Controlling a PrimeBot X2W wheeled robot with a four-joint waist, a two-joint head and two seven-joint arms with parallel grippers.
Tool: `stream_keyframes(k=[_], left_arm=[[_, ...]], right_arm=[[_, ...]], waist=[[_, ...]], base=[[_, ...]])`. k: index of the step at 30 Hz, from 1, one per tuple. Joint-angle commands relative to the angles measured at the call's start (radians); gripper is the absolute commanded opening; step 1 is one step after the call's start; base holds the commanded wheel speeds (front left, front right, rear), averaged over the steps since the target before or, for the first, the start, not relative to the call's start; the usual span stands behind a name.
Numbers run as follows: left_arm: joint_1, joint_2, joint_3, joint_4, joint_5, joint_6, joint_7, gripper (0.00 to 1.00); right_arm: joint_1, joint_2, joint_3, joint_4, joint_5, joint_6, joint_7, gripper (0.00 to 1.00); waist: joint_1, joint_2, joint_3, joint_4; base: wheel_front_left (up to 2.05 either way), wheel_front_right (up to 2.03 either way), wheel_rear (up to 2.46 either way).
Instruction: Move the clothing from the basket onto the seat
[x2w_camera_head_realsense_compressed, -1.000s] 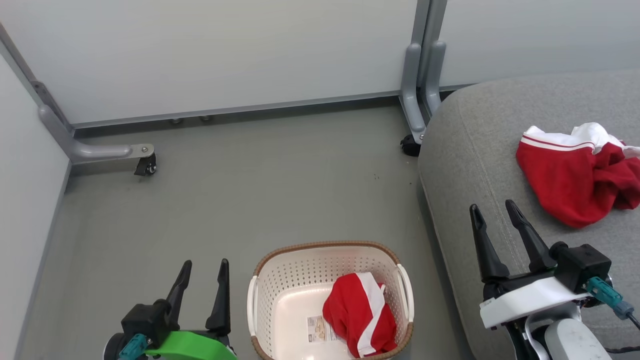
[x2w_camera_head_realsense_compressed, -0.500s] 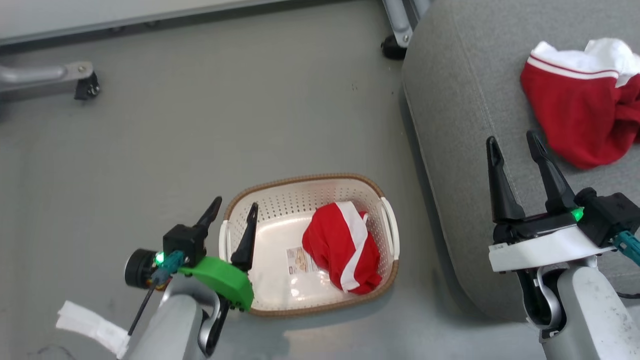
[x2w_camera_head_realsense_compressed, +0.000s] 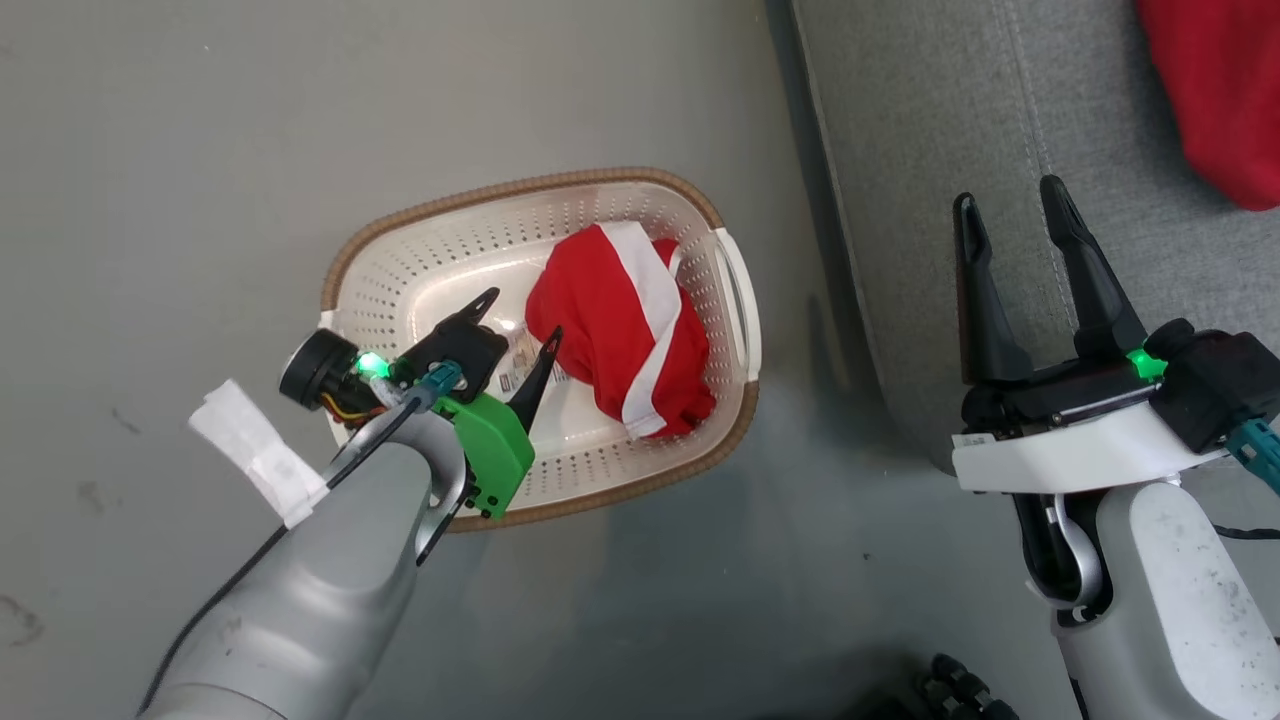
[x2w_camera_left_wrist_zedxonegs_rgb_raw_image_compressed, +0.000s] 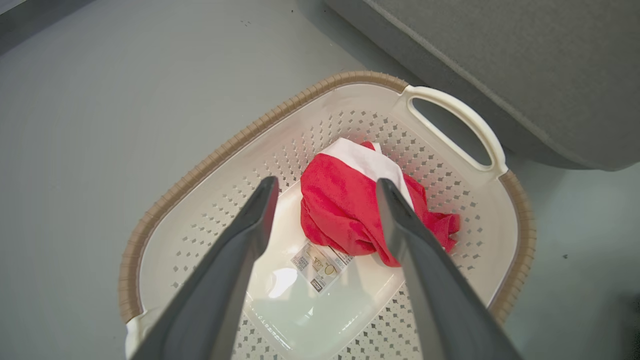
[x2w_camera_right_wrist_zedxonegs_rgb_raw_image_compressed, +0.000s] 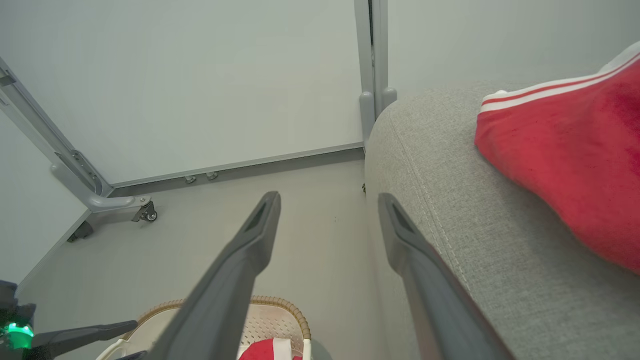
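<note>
Overlapping the paper label: red clothing

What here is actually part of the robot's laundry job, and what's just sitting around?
Part of the job: red striped garment in the basket; second red garment on the grey seat; open left gripper above the basket.
Just lying about: paper label on the basket floor; wheeled partition frame; white tape.
</note>
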Motion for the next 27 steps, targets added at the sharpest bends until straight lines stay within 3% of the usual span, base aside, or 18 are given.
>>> stream_keyframes(k=[1,5,13,24,27], left_arm=[[-0.058,0.025,-0.05,0.028,0.023,0.001,0.0,1.0],[-0.152,0.044,-0.194,0.113,0.066,0.002,0.0,1.0],[-0.278,0.073,-0.385,0.222,0.06,0.002,0.0,1.0],[-0.405,0.088,-0.529,0.305,0.076,0.002,0.0,1.0],[-0.432,0.088,-0.557,0.327,0.132,0.043,0.006,1.0]], right_arm=[[-0.025,0.005,0.007,-0.01,-0.008,0.0,-0.001,1.0],[-0.049,0.019,0.019,-0.033,-0.007,0.0,-0.001,1.0],[-0.081,0.048,0.058,-0.055,0.004,0.0,-0.001,1.0],[-0.077,0.066,0.084,-0.055,0.032,0.0,0.001,1.0],[-0.067,0.067,0.079,-0.05,0.042,-0.001,0.002,1.0]], waist=[[-0.0002,-0.0001,0.18,-0.086],[-0.0002,-0.0001,0.248,-0.106],[-0.0002,-0.0001,0.356,-0.151],[-0.0002,-0.0001,0.43,-0.193],[-0.0002,-0.0001,0.438,-0.196]], base=[[0.0,0.0,0.0],[0.0,0.0,0.0],[0.0,0.0,0.0],[0.0,0.0,0.0],[0.0,0.0,0.0]])
